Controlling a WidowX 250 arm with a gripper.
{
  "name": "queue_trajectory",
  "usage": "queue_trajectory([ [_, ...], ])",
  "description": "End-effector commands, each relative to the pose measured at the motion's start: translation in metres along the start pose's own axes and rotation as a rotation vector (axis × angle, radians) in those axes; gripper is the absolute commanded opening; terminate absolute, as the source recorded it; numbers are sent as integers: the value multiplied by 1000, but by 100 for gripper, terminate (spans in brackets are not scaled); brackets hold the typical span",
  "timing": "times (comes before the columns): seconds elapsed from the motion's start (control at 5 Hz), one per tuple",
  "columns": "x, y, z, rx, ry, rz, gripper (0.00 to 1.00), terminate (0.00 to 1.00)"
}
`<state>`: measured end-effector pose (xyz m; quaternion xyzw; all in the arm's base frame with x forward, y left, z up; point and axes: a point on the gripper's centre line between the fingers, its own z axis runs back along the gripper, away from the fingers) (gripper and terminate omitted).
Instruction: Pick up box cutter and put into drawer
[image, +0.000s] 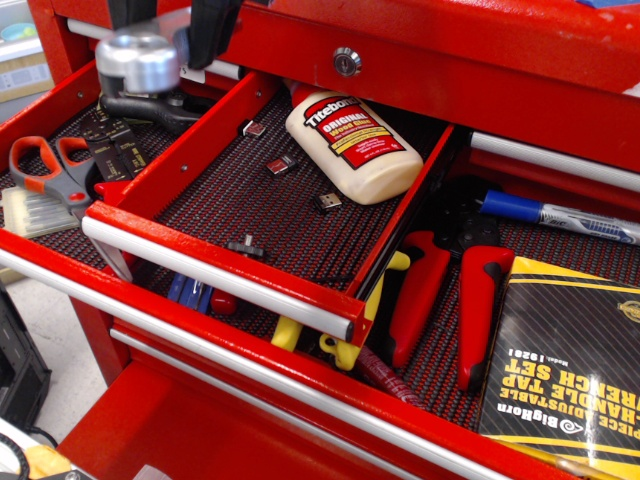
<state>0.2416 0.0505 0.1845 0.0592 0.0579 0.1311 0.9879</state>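
The box cutter (140, 62) shows only its rounded silver-grey end, hanging in the air at the top left above the left tray; the rest of it is hidden. My gripper (168, 24) is mostly cut off by the top edge. Its dark fingers (208, 28) are shut on the box cutter from above. The open red drawer (222, 272) lies just right of and below the gripper. It has a dark mesh liner and holds a Titebond glue bottle (352, 146) and several small black bits.
Orange-handled scissors (45, 170) and a black tool (150, 108) lie in the left tray. Red-handled pliers (440, 290), a blue marker (560, 216) and a black tap wrench set box (570, 360) lie to the right. The cabinet front (420, 50) rises behind.
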Motion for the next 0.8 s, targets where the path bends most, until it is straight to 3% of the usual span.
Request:
queue_trajectory([
  [0.0, 26, -25, -12, -122, -220, 21, 100, 0],
  [0.4, 26, -25, -12, -122, -220, 21, 100, 0],
  [0.6, 26, -25, -12, -122, -220, 21, 100, 100],
])
